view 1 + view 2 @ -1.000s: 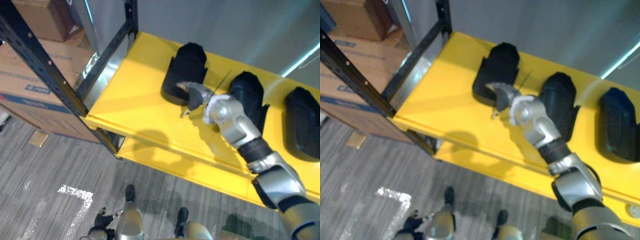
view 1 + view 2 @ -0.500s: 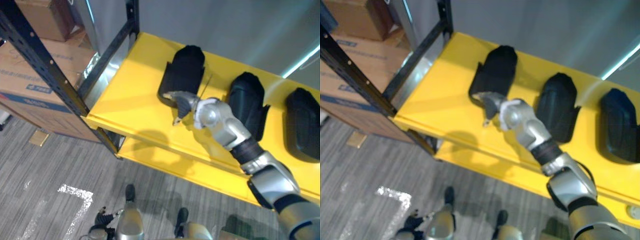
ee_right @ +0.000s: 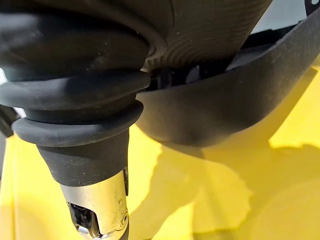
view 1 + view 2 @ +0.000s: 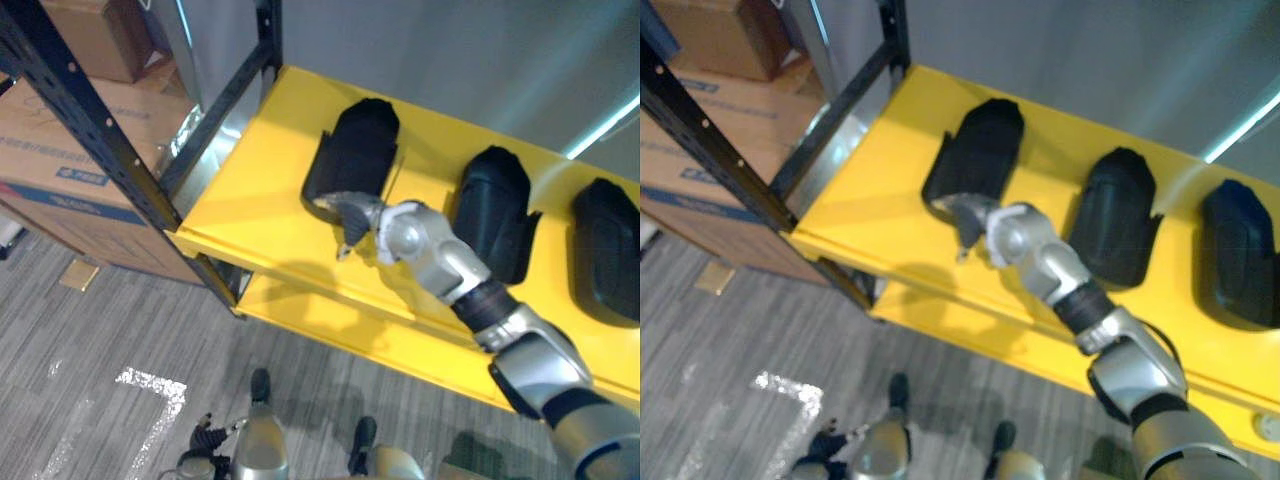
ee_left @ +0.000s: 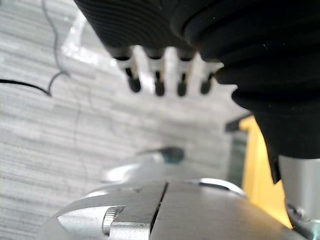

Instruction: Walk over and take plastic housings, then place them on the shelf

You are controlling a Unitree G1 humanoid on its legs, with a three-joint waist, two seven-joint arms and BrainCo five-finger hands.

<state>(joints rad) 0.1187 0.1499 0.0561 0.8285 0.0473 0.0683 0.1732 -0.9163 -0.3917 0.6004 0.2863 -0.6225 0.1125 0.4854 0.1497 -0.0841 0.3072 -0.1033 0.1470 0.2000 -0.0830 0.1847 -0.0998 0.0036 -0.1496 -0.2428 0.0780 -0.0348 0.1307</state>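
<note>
r hand [image 4: 354,212] at left housing [image 4: 358,150], on shelf [image 4: 258,190].

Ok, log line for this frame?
step: placing | right hand: at near end of leftmost housing on yellow shelf | middle housing, right housing: on shelf, untouched | left hand: open, over floor
</note>
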